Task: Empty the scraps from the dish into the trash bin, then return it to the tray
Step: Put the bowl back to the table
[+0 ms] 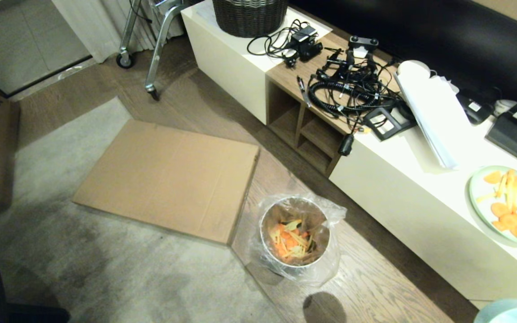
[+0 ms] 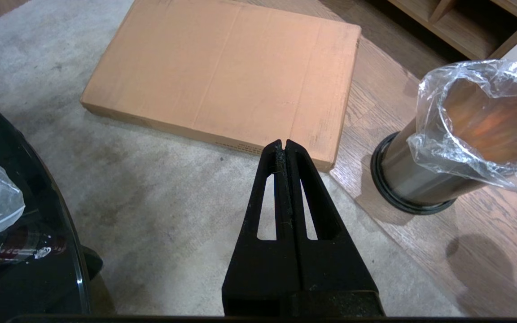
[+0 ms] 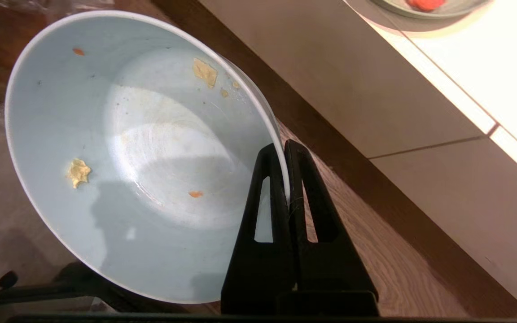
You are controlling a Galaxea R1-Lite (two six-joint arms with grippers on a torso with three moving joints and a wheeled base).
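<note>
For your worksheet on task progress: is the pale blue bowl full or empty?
Nearly empty: the bowl, pinched at its rim by the right gripper, holds only a few stuck scraps.

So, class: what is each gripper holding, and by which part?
The right gripper pinches the dish by its rim. The left gripper holds nothing.
</note>
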